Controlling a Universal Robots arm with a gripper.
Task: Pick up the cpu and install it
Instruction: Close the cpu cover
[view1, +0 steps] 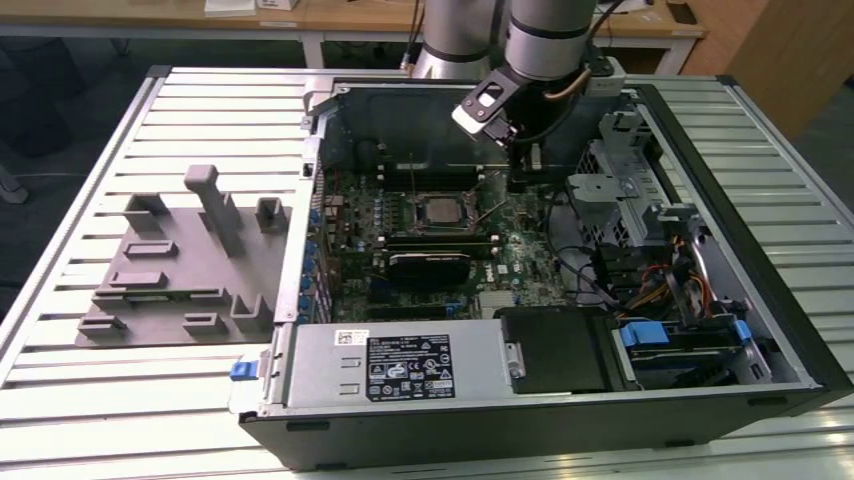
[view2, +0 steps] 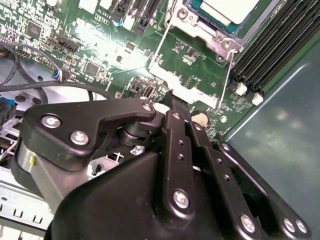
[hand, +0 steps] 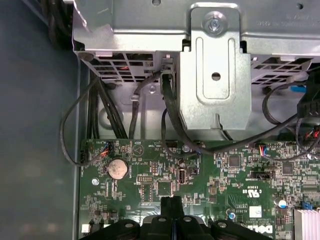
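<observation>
The grey robot arm (view1: 547, 40) reaches down into the open black computer case (view1: 534, 435), its black end effector (view1: 521, 172) clenched, empty; the shiny silver square cpu (view1: 441, 210) sits socketed at its eight o'clock.

I work in what looks like a robotics lab or workshop. An open computer case (view1: 534, 440) lies on a slatted aluminium bench (view1: 80, 400). A grey moulded fixture tray (view1: 174, 280) sits toward the exterior view's left edge, and wooden desks (view1: 347, 15) stand behind.
</observation>
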